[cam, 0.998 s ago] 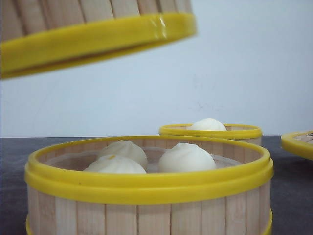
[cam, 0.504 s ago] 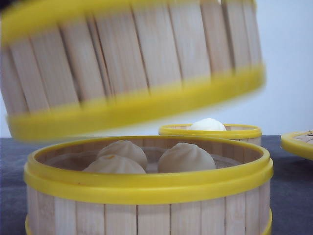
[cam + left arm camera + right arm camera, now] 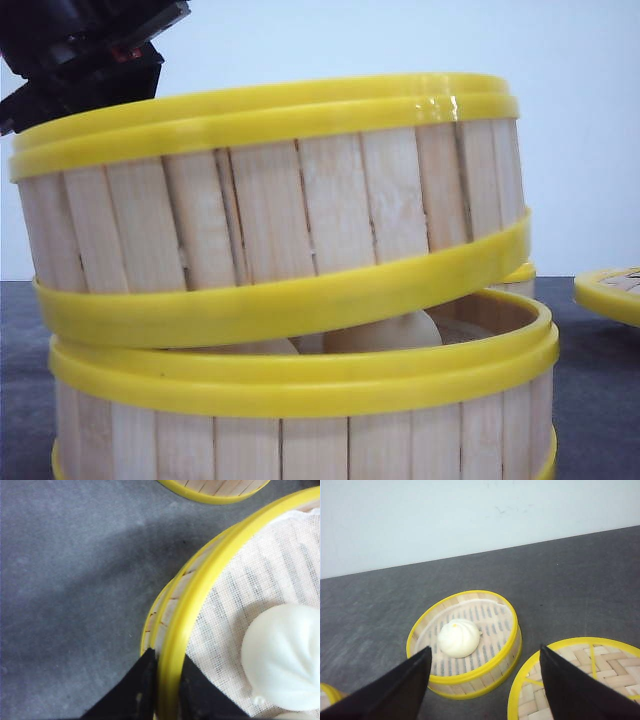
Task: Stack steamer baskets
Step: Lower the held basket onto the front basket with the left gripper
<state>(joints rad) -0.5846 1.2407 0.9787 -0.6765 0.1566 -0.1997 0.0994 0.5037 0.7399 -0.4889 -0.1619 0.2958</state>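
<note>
- We find the upper steamer basket [image 3: 270,220] has dropped since half a second ago and now rests tilted on the lower steamer basket [image 3: 300,410]: touching at the left, raised at the right, buns visible through the gap.
- The left gripper [image 3: 162,690] is closed on the upper basket's rim, one finger inside, one outside.
- The right gripper [image 3: 482,690] is wide open and empty, above a third steamer basket [image 3: 465,642] and a woven lid [image 3: 580,677], well behind the lower basket.
- We judge seating incomplete; levelling precedes release.
</note>
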